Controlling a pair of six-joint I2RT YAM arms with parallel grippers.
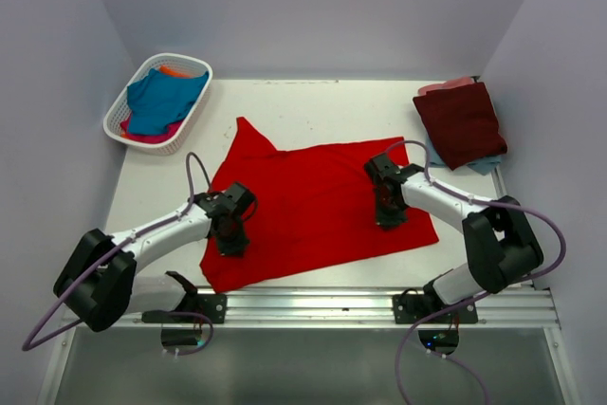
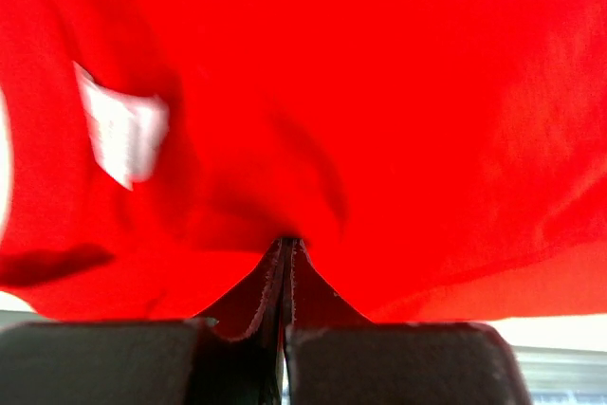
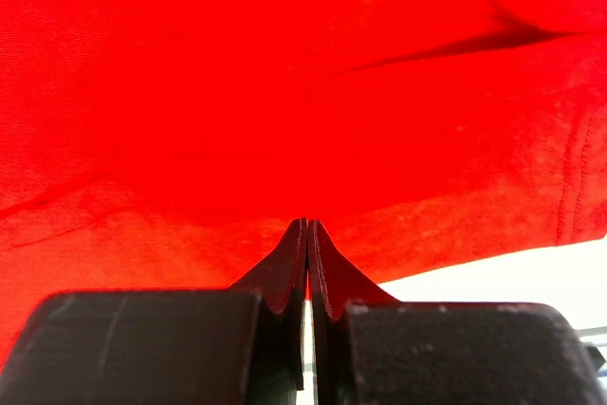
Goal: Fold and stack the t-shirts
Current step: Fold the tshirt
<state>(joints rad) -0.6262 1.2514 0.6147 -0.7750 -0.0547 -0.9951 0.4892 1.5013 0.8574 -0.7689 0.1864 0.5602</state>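
A large bright red t-shirt [image 1: 313, 201] lies spread across the middle of the table, one sleeve pointing to the far left. My left gripper [image 1: 232, 242] sits on its near-left part and is shut. In the left wrist view the jaws [image 2: 287, 242] meet with red cloth [image 2: 379, 92] puckered at their tips, near a white label [image 2: 119, 130]. My right gripper [image 1: 387, 215] is on the shirt's right part, also shut. In the right wrist view its tips [image 3: 307, 223] pinch into the red cloth [image 3: 285, 92]. A folded dark maroon t-shirt [image 1: 462, 122] lies at the far right.
A white lattice basket [image 1: 114, 125] at the far left holds a teal t-shirt [image 1: 161, 101], with orange [image 1: 175, 71] and pink cloth [image 1: 142, 137] under it. Pale blue cloth [image 1: 486, 166] pokes out beneath the maroon shirt. A metal rail [image 1: 379, 303] runs along the near edge.
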